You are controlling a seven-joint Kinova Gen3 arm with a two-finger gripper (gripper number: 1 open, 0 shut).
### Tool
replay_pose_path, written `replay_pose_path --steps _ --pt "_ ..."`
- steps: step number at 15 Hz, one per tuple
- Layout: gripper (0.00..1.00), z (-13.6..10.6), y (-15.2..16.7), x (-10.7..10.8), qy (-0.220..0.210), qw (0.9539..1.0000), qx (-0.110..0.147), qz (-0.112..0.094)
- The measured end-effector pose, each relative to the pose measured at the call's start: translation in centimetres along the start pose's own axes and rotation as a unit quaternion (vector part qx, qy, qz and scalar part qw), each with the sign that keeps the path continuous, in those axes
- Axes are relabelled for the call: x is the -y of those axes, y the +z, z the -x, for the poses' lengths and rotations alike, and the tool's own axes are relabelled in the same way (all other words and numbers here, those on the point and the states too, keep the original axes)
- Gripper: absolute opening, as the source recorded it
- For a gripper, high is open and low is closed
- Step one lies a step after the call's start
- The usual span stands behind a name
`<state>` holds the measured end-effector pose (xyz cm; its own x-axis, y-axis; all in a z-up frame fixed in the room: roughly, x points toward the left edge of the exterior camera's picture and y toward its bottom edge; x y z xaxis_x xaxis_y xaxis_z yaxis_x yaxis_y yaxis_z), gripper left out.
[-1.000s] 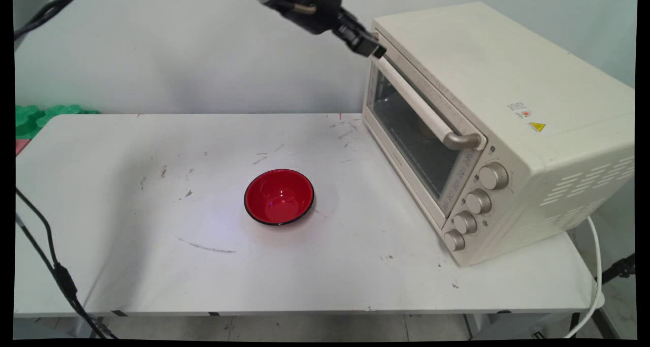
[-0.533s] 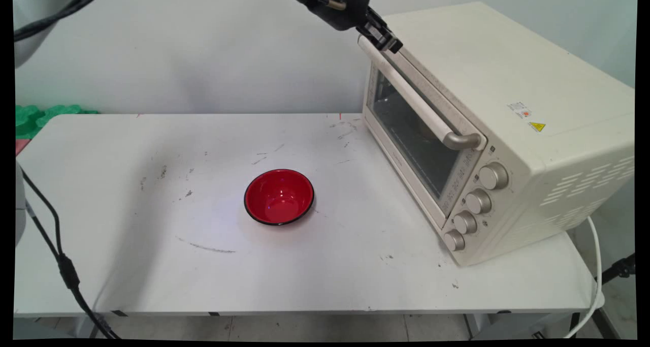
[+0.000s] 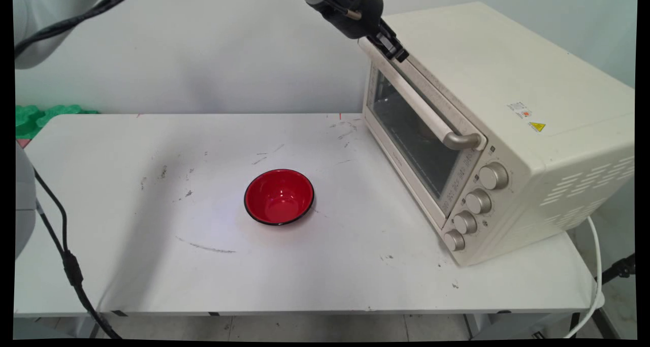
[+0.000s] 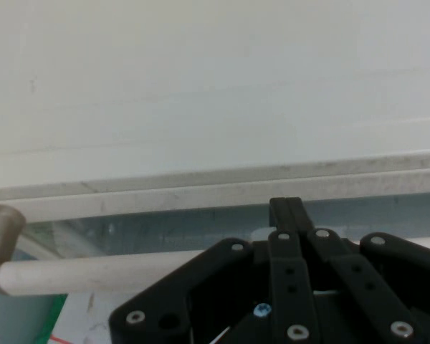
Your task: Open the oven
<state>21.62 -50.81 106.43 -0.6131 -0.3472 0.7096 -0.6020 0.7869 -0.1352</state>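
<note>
A cream toaster oven (image 3: 508,83) stands at the table's right with its glass door (image 3: 406,133) closed. My black gripper (image 3: 395,51) is shut, with nothing between its fingers, at the door's upper far corner. It lies over the far end of the pale bar handle (image 3: 416,100). In the hand view the joined fingertips (image 4: 287,209) reach past the handle (image 4: 93,276) to the door's top edge, and the linkage hides the handle's middle. A red bowl (image 3: 279,197) with a dark rim sits empty mid-table, well away from the gripper.
Several metal knobs (image 3: 477,202) line the oven's near right front. A white power cord (image 3: 595,281) hangs off the table's right edge. Black cables (image 3: 66,258) dangle at the left. Green foam (image 3: 40,116) lies beyond the table's far left corner.
The gripper has moved right and slightly down, from beside the oven's upper far corner onto the far end of the door handle. Bowl and oven are unmoved.
</note>
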Motion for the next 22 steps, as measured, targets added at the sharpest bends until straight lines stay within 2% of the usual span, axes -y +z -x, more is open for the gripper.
replay_pose_path --steps 13,22 --pt "0.00 0.4 3.3 -0.1 -0.001 0.9998 0.020 -0.002" --pt "0.00 0.9 2.4 0.8 0.002 0.9992 0.039 -0.011"
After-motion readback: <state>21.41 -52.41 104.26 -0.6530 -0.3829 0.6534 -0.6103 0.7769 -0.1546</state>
